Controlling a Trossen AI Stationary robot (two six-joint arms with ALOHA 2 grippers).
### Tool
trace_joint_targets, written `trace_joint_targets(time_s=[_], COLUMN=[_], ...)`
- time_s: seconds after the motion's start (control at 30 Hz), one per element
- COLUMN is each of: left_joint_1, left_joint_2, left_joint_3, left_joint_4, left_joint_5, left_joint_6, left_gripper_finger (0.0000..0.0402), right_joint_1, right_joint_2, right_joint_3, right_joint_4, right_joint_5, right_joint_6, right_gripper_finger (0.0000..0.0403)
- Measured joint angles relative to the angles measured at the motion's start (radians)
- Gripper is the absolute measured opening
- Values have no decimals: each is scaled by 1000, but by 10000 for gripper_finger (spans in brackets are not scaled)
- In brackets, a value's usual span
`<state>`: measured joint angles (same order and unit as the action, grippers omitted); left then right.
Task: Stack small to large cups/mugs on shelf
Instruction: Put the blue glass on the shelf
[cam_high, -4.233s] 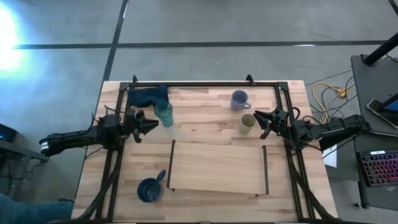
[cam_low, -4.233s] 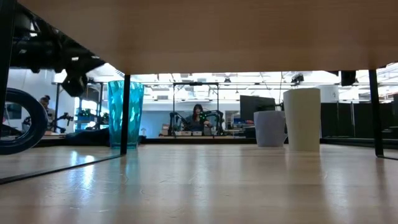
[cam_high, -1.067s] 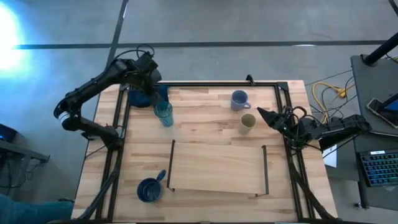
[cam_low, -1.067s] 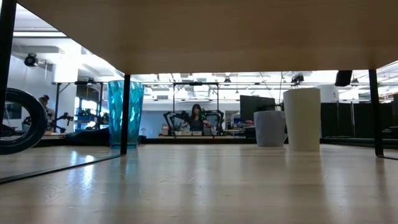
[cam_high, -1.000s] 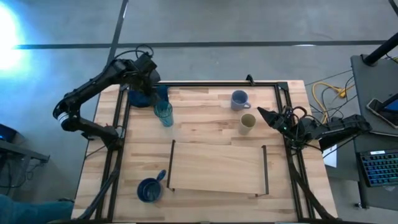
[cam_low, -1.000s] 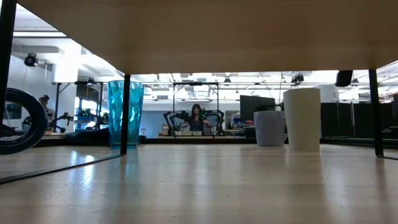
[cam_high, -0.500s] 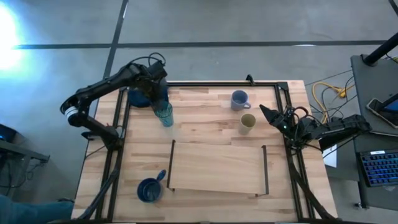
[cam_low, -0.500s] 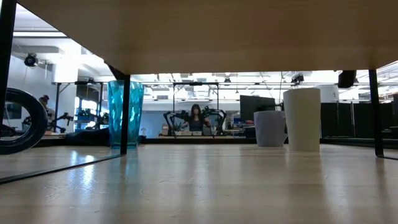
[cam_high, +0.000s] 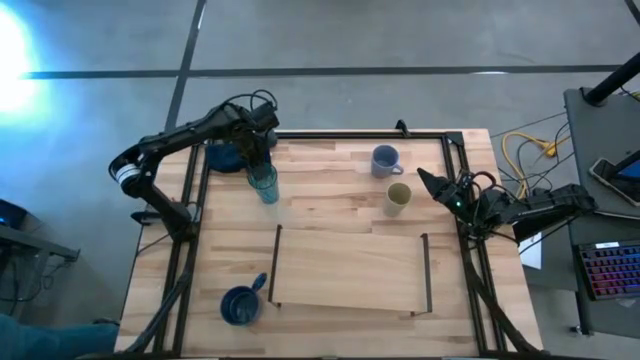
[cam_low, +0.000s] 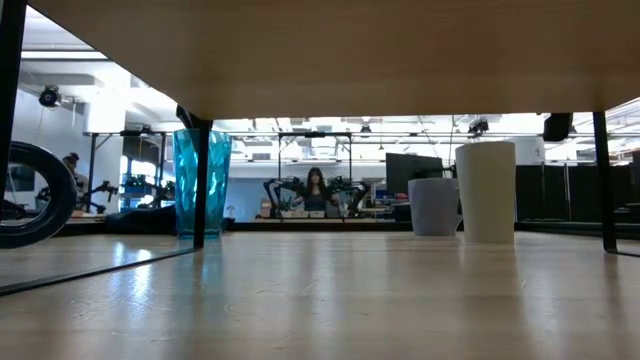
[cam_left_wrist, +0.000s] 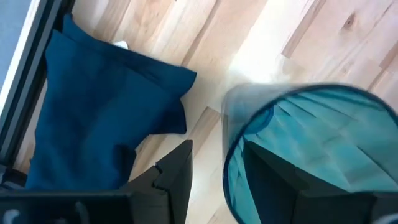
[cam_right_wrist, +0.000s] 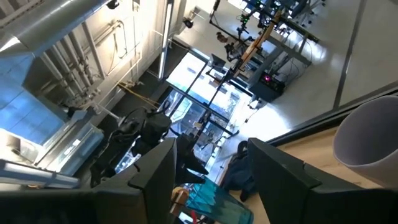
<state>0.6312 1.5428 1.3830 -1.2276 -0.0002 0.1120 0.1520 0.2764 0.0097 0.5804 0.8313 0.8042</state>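
Above teal tumbler (cam_high: 264, 184), left hand (cam_high: 262, 152) spread; right hand (cam_high: 428, 184) spread beside olive-tan cup (cam_high: 398, 198).

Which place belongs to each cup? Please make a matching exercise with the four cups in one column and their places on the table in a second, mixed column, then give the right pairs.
Things:
1. teal tumbler
2. olive-tan cup
3. lavender-grey mug
4. dark blue mug

Places:
A. near table corner, left of the shelf
B. far side, just behind the olive-tan cup
C. under the left gripper, beside the dark blue cloth
D. just beyond the shelf's far right corner, in front of the right gripper

Pairs: 1-C, 2-D, 3-B, 4-A
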Motion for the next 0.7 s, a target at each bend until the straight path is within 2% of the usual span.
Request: trace_joint_targets(time_s=[0.13, 0.23, 0.5, 0.7], left_joint_1=[-3, -5, -10, -12], left_joint_2=[17, 20, 0, -26], left_joint_3=[0, 0, -1, 30], left_joint_4=[4, -6, -18, -111], left_joint_5=[0, 0, -11, -17], left_joint_6=[0, 0, 0, -1], left_gripper_finger=[123, 104, 8, 2], right_joint_1=[0, 0, 0, 0], right_joint_2=[0, 0, 0, 0], right_joint_3=[0, 0, 0, 0], right_joint_4=[0, 1, 1, 1], right_joint_5=[0, 0, -1, -1], right_joint_6=[0, 0, 0, 0], right_gripper_finger=[192, 192, 192, 192])
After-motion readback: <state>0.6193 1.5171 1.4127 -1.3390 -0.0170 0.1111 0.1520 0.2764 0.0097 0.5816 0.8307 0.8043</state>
